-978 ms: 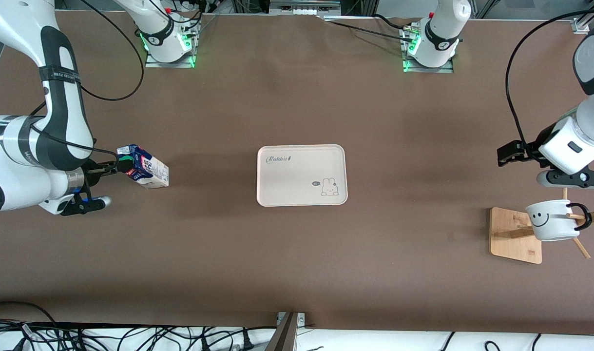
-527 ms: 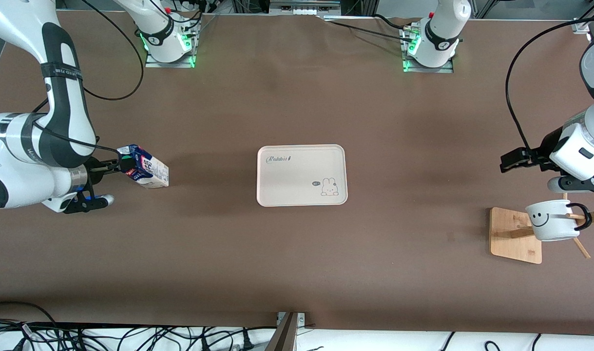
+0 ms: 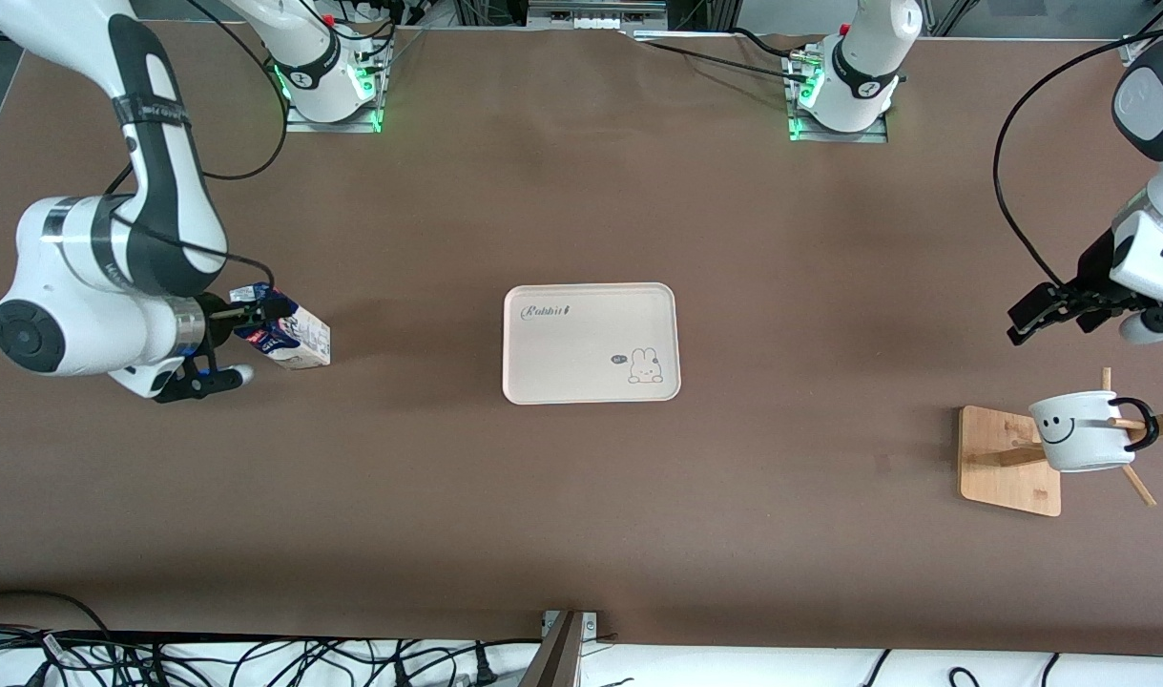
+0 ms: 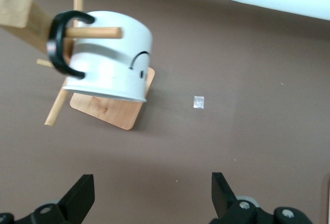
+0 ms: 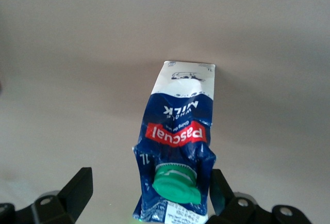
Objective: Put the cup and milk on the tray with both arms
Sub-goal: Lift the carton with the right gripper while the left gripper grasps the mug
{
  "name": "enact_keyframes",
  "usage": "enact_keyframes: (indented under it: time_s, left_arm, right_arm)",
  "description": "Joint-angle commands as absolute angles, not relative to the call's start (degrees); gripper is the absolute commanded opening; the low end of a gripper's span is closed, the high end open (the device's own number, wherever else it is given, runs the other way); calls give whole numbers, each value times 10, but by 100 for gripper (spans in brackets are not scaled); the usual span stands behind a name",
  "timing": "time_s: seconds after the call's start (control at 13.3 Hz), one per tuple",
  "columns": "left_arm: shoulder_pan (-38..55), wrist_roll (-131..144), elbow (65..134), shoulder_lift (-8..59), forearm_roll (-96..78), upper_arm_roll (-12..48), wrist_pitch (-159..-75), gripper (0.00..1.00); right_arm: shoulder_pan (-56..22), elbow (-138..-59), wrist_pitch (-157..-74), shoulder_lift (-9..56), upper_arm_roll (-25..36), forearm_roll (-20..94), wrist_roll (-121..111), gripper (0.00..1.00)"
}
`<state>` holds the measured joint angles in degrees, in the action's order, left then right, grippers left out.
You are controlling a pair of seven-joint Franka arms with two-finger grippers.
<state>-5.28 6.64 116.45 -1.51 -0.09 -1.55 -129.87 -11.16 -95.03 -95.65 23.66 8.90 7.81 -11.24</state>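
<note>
A: What's cut off?
B: The left arm (image 3: 1149, 172) leaves the front view's edge; in both wrist views each hand's fingers are cropped at the base.
A: And the milk (image 3: 285, 329)?
B: The right hand (image 3: 252, 320) hides its cap there.

Even, bright overhead light falls on the matte brown table (image 3: 581, 496) — shadows are soft and faint, with a dim smudge beside the cream-white rounded tray (image 3: 591, 343). No glare. The front view is sharp. In the right wrist view the table looks washed out and hazy, perhaps slightly out of focus.
</note>
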Motion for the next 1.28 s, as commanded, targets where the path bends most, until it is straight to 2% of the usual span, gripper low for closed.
enact_keyframes:
  time_s: [0.0, 0.15, 0.45, 0.83, 1.2]
  left_arm:
    - [-76, 76, 1240, -47, -18, -11, -1387, 100]
    - [-87, 75, 1263, -45, -74, -11, -1432, 100]
    - [-94, 66, 1249, 11, -205, -11, -1504, 100]
    - [-91, 62, 1150, 98, -228, -10, -1513, 100]
    - [-92, 57, 1125, 122, -257, -10, -1513, 100]
  right_arm:
    - [-113, -989, -970, 202, 91, 72, -105, 100]
    - [-113, -995, -971, 197, 95, 70, -106, 100]
    - [-112, -998, -983, 199, 96, 47, -108, 100]
    - [-110, -1010, -999, 201, 96, 47, -108, 100]
    - [-110, -1014, -1001, 200, 96, 47, -108, 100]
